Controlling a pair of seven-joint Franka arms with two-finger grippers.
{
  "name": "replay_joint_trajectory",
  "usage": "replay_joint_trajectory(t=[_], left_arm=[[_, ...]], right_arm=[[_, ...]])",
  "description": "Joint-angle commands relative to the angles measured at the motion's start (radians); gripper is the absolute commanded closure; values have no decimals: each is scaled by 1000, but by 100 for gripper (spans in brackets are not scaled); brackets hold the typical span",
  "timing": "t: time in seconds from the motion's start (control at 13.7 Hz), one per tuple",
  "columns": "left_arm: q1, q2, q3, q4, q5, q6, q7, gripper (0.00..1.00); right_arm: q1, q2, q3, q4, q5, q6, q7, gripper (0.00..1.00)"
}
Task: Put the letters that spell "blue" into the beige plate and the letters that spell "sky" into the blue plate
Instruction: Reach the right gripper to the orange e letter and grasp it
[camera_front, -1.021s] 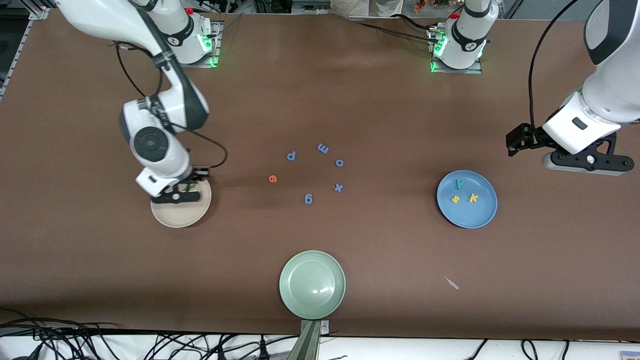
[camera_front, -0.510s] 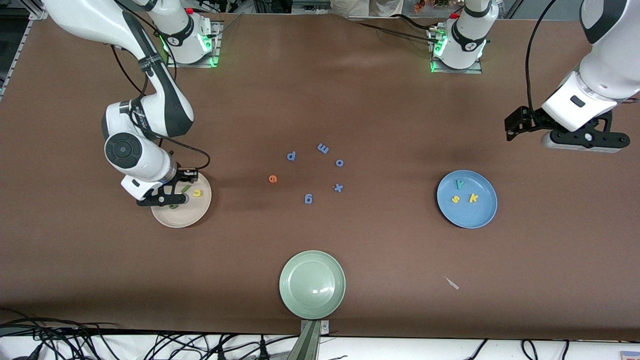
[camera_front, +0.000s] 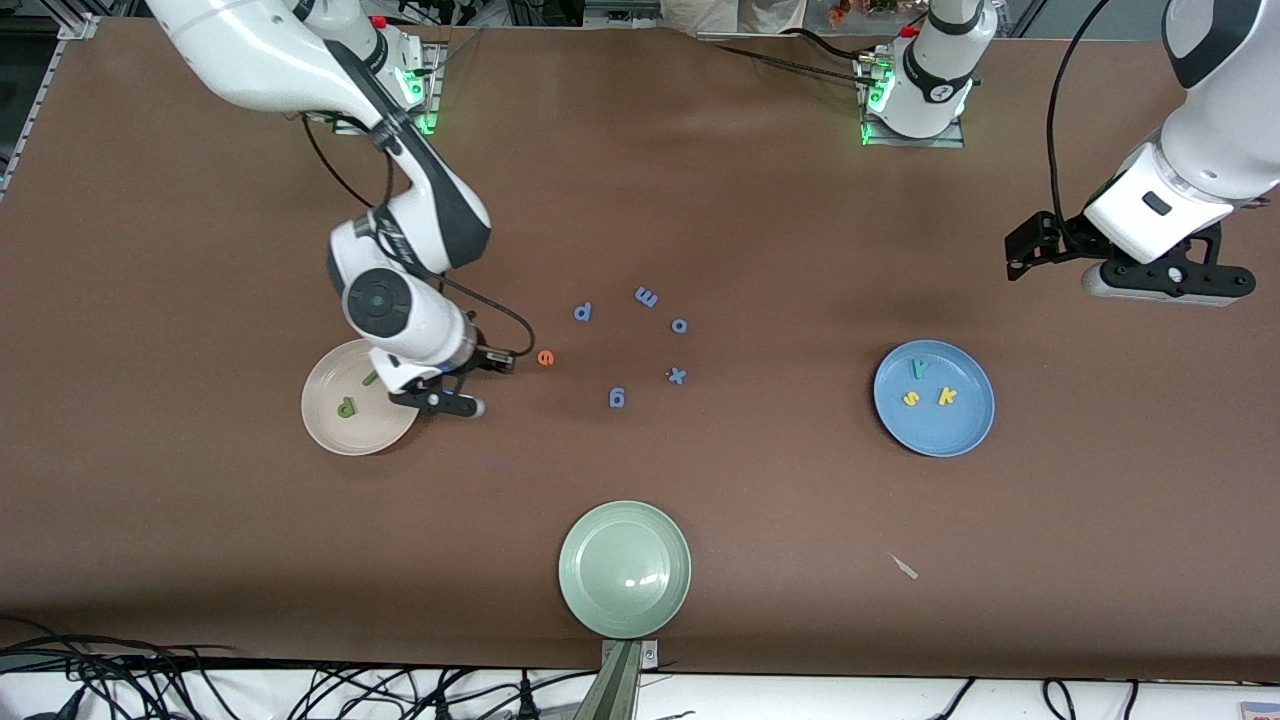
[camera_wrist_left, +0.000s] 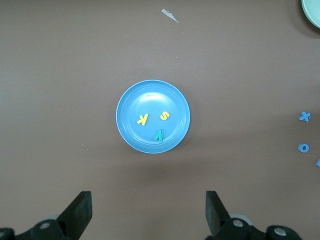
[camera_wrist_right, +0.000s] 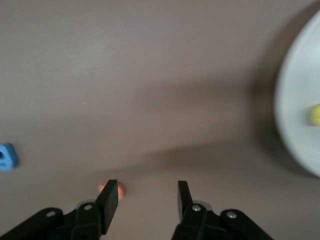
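Note:
The beige plate (camera_front: 330, 425) holds a dark green b (camera_front: 346, 408) and a light green l (camera_front: 370, 377); the right wrist view shows a yellow bit (camera_wrist_right: 315, 115) on the plate (camera_wrist_right: 295, 100). My right gripper (camera_front: 437, 402) (camera_wrist_right: 146, 190) hangs open and empty over the table between that plate and the orange e (camera_front: 545, 357) (camera_wrist_right: 120, 189). The blue plate (camera_front: 950, 435) (camera_wrist_left: 150, 95) holds the teal y (camera_front: 919, 367), yellow s (camera_front: 911, 398) and yellow k (camera_front: 946, 397). My left gripper (camera_front: 1165, 288) (camera_wrist_left: 148, 200) waits open, up in the air toward the left arm's end.
Blue letters p (camera_front: 583, 312), m (camera_front: 646, 296), o (camera_front: 679, 325), x (camera_front: 677, 376) and g (camera_front: 617, 398) lie mid-table around the e. A pale green plate (camera_front: 625, 600) sits near the front edge. A small white scrap (camera_front: 905, 567) lies nearer the camera than the blue plate.
My right gripper opened over the beige plate, left the dark green b there, and swung off the plate toward the orange e. The left arm shifted slightly.

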Motion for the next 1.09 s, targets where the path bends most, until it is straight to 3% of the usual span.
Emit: replay_joint_trajectory(t=[0.0, 0.29, 0.87, 1.02], left_arm=[[-7, -10, 9, 6, -20, 0, 12, 0], [-4, -11, 9, 4, -19, -2, 19, 0], [-5, -11, 9, 4, -11, -2, 19, 0], [-5, -11, 9, 4, -11, -2, 19, 0]], right_arm=[[35, 76, 10, 45, -56, 69, 146, 44], [80, 119, 23, 39, -170, 93, 299, 44], [96, 111, 23, -45, -176, 124, 332, 45], [96, 108, 23, -48, -176, 124, 333, 51]])
